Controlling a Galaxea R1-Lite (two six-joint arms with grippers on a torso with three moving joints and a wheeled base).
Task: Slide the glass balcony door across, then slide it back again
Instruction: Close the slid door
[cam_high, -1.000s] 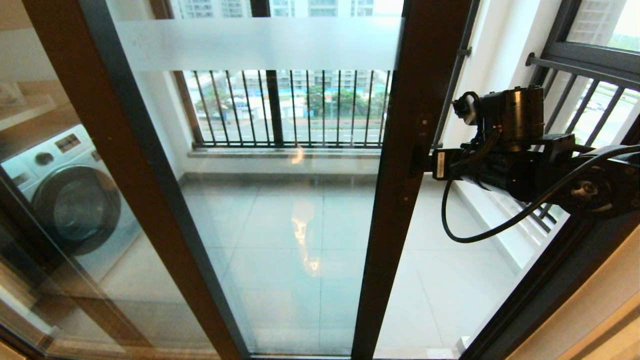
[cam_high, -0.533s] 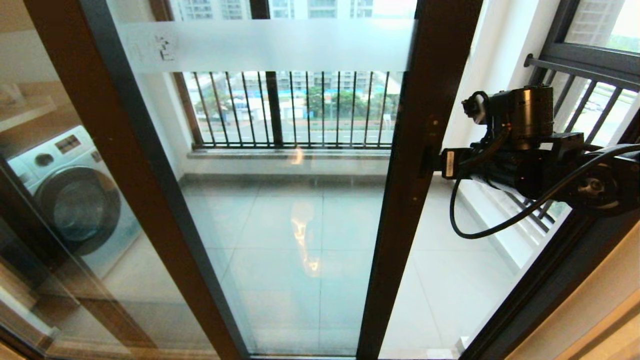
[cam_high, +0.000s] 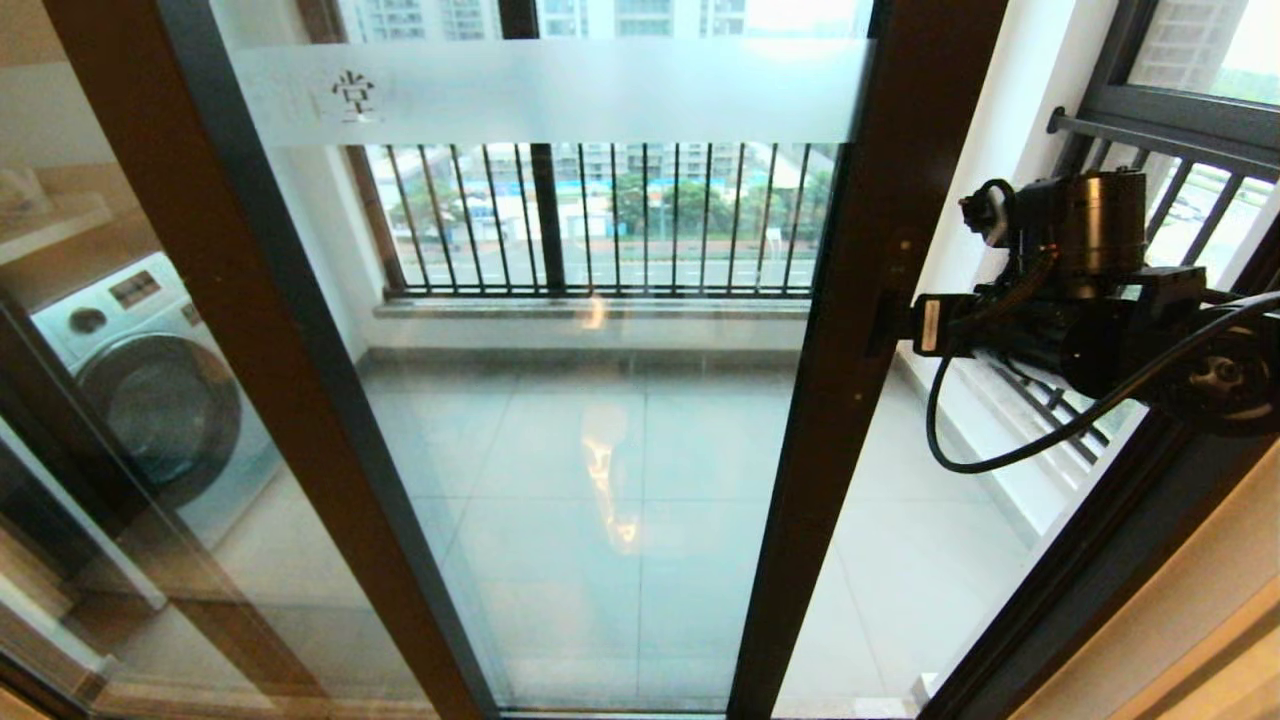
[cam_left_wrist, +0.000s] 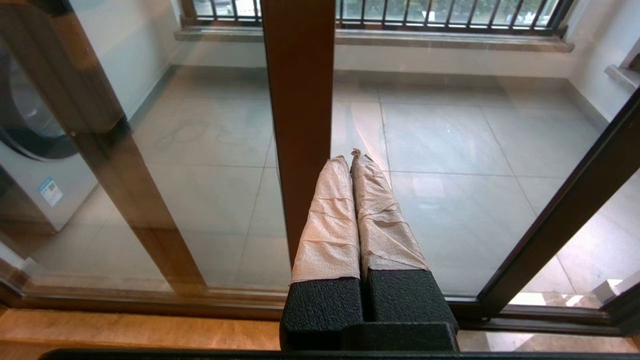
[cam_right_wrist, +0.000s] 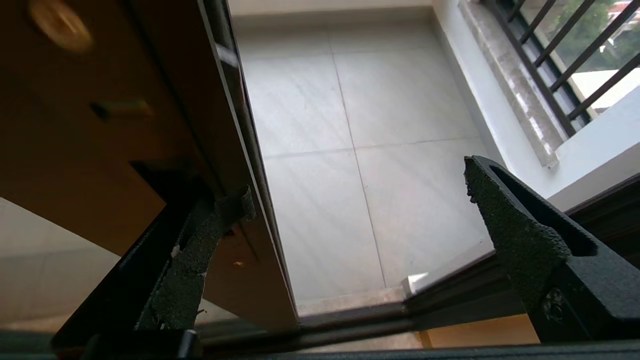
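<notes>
I have the right tool (cam_high: 885, 325) at mid right of the head view, pressed up against the right-hand dark brown stile of the glass balcony door (cam_high: 600, 400). In the right wrist view its jaws stand wide apart, one finger (cam_right_wrist: 200, 250) tucked against the door's edge at the black handle slot (cam_high: 882, 322), the other finger (cam_right_wrist: 505, 220) out over the open gap; nothing is clamped between them.

The door fills the centre of the head view, its right stile running from upper right down to bottom centre. Frosted band (cam_high: 560, 90) across the top, one Chinese character (cam_high: 354, 96) showing at upper left. Right of the stile there is an open gap onto the pale tiled balcony floor (cam_high: 900, 560).

Black-barred railing (cam_high: 600, 215) shows through the glass at upper centre, another railing (cam_high: 1190, 210) at upper right behind my arm. Washing machine (cam_high: 150, 390) sits at left, behind the other brown-framed pane (cam_high: 60, 300).

Left tool (cam_left_wrist: 352, 157) is parked low, bottom centre of its own wrist view, tape-wrapped fingers (cam_left_wrist: 330, 220) pressed together, gripping nothing, pointing at the glass beside a brown frame post (cam_left_wrist: 300, 100).
</notes>
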